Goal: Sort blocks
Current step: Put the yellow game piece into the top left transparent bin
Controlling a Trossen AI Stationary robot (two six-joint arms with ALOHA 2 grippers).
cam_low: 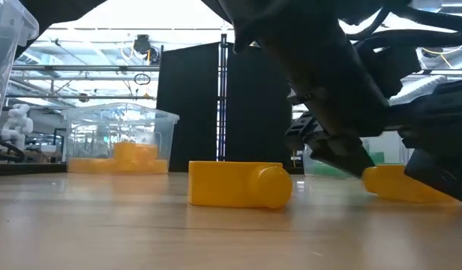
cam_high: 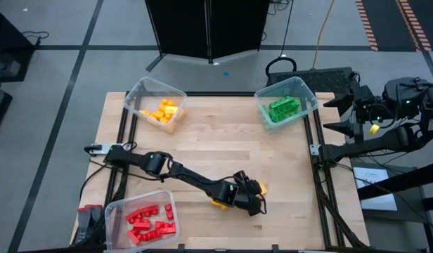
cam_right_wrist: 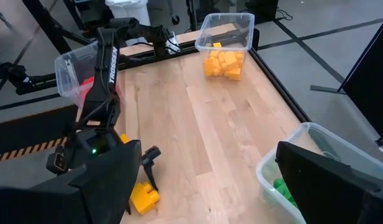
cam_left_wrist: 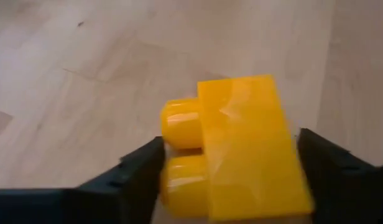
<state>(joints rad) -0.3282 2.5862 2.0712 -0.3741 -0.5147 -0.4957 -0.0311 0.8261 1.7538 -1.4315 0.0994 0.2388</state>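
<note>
Two yellow blocks lie loose on the table's near middle. Left one sits free; left gripper straddles the right one, fingers open, not clamped. Off-centre closing may pivot it out. Right gripper waits open, off-table.

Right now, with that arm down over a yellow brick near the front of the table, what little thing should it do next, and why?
Probably close the left gripper on the yellow brick. Its fingers stand either side of the brick, apart from it, so it isn't held yet. A second yellow brick lies nearby.
</note>
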